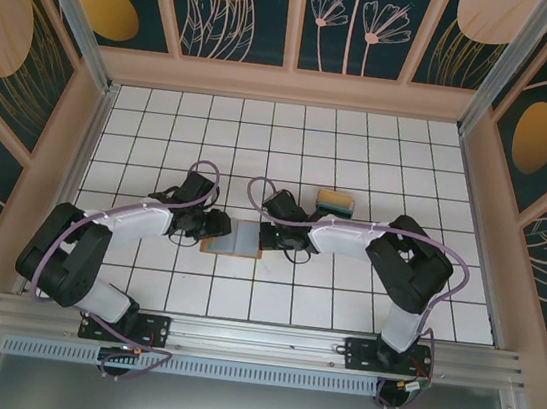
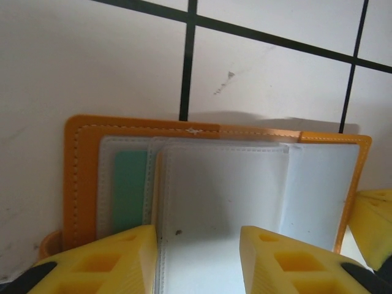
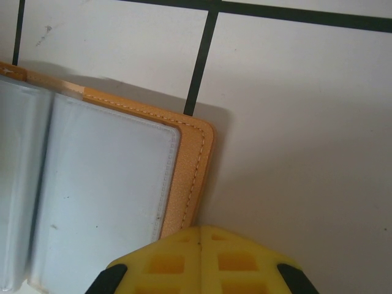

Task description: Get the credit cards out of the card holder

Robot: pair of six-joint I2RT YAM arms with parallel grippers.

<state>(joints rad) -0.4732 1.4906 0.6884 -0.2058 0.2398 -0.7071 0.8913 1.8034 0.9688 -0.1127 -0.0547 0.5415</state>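
The card holder [image 1: 233, 240] lies open on the table [image 1: 361, 156] between my arms. My right end effector [image 3: 202, 233] is clenched at its edge. My left end effector [image 2: 199, 237] straddles a lining pocket [image 2: 220, 184], and I cannot tell whether it grips.

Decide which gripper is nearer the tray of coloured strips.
Right. The right gripper is at the card holder's right edge, the tray just beyond to its right; the left gripper is at the holder's left edge, farther off.

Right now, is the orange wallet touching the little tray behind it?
Apart. The top view shows the card holder lying open between the arms, and the small tray farther back and to the right, with the right arm crossing the gap.
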